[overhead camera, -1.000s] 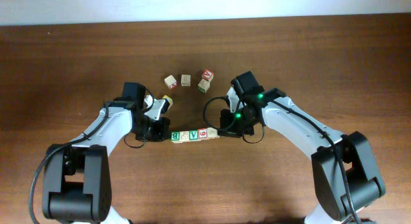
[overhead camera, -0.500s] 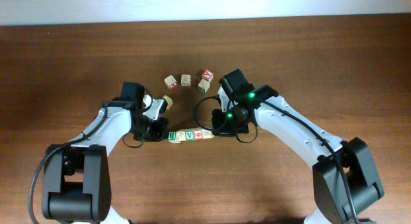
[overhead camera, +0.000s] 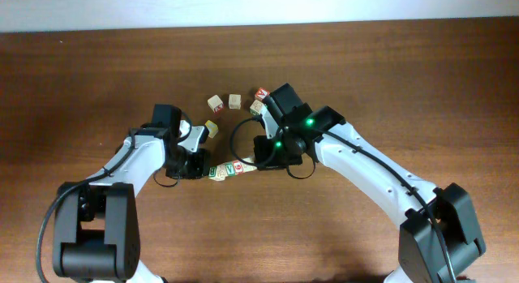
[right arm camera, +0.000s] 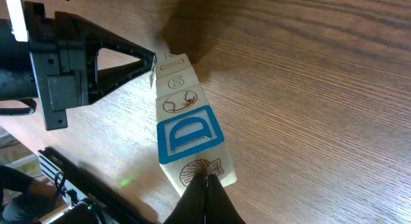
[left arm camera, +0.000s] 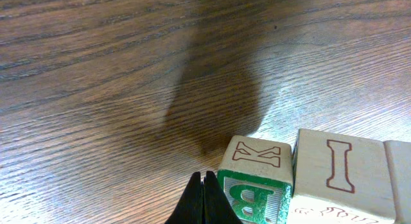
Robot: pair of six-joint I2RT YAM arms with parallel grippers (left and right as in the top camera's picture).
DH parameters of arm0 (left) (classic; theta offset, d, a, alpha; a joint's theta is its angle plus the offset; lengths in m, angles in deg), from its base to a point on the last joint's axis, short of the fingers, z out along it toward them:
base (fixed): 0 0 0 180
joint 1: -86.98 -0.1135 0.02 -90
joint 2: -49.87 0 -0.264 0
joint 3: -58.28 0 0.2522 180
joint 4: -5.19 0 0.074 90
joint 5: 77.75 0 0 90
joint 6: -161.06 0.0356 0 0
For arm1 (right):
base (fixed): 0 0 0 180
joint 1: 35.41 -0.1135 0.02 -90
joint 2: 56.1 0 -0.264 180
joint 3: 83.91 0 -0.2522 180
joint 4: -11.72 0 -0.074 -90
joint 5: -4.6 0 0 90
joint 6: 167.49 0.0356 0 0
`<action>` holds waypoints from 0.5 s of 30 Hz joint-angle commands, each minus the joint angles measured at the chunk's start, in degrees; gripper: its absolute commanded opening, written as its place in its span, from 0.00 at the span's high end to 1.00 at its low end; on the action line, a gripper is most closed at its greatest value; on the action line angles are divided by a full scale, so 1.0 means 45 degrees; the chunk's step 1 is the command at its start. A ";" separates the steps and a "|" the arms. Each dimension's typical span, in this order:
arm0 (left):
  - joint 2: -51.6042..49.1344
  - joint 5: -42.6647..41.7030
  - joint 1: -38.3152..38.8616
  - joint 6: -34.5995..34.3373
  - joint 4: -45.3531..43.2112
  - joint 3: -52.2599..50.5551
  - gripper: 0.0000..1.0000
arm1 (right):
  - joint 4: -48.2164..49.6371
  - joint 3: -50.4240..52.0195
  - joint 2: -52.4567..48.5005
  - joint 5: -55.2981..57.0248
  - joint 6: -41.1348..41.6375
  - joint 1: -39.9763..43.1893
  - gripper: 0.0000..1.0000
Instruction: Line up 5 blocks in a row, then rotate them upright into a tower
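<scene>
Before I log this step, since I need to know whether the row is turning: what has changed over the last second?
The right hand, shut, swept left against the right end of the row of blocks. This slid the row left and tilted it, with the right end now lifted off the table. Nothing was gripped or released. The left hand, shut at the row's B end, and the loose cubes behind stayed put.

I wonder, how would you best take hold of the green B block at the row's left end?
Take the B block from above, fingers across its two free side faces, those parallel to the row. Its inner face abuts the neighbouring block, and the shut left gripper sits at its outer end.
</scene>
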 commanded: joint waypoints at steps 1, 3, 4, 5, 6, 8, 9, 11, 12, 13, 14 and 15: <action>0.0209 -0.1817 0.0257 0.0053 -0.0024 -0.0044 1.00 | 0.0466 -0.0126 -0.0058 -0.0403 0.0345 -0.0738 0.96; 0.0209 -0.1817 0.0257 0.0049 -0.0015 -0.0044 1.00 | 0.0559 -0.0126 -0.0058 -0.0078 0.0568 -0.0918 0.96; 0.0209 -0.1821 0.0262 0.0049 -0.0005 -0.0044 1.00 | 0.0607 -0.0126 -0.0058 -0.0005 0.0719 -0.1001 0.96; 0.0209 -0.1821 0.0257 0.0044 0.0024 -0.0044 1.00 | 0.0651 -0.0126 -0.0063 -0.0010 0.0801 -0.1010 0.96; 0.0209 -0.1821 0.0262 -0.0015 0.0034 -0.0044 1.00 | 0.0704 -0.0126 -0.0058 -0.0015 0.0801 -0.1010 0.96; 0.0209 -0.1826 0.0262 -0.0267 0.0029 -0.0044 1.00 | 0.0801 -0.0126 -0.0063 -0.0015 0.0816 -0.1069 0.96; 0.0209 -0.1826 0.0262 -0.0282 0.0034 -0.0044 1.00 | 0.0806 -0.0126 -0.0068 -0.0010 0.0855 -0.1093 0.96; 0.0209 -0.1826 0.0257 -0.0291 0.0034 -0.0044 1.00 | 0.0816 -0.0126 -0.0068 -0.0010 0.0855 -0.1117 0.96; 0.0209 -0.1865 0.0262 -0.0379 0.0034 -0.0044 1.00 | 0.0840 -0.0126 -0.0068 -0.0010 0.0860 -0.1141 0.96; 0.0209 -0.1880 0.0262 -0.0627 0.0034 -0.0044 1.00 | 0.0831 -0.0126 -0.0068 -0.0015 0.0957 -0.1166 0.96; 0.0209 -0.2074 0.0257 -0.0622 0.0029 -0.0044 1.00 | 0.0801 -0.0126 -0.0073 -0.0010 0.1054 -0.1175 0.96; 0.0209 -0.2278 0.0257 -0.0622 0.0029 -0.0044 1.00 | 0.0801 -0.0126 -0.0073 -0.0010 0.1103 -0.1175 0.96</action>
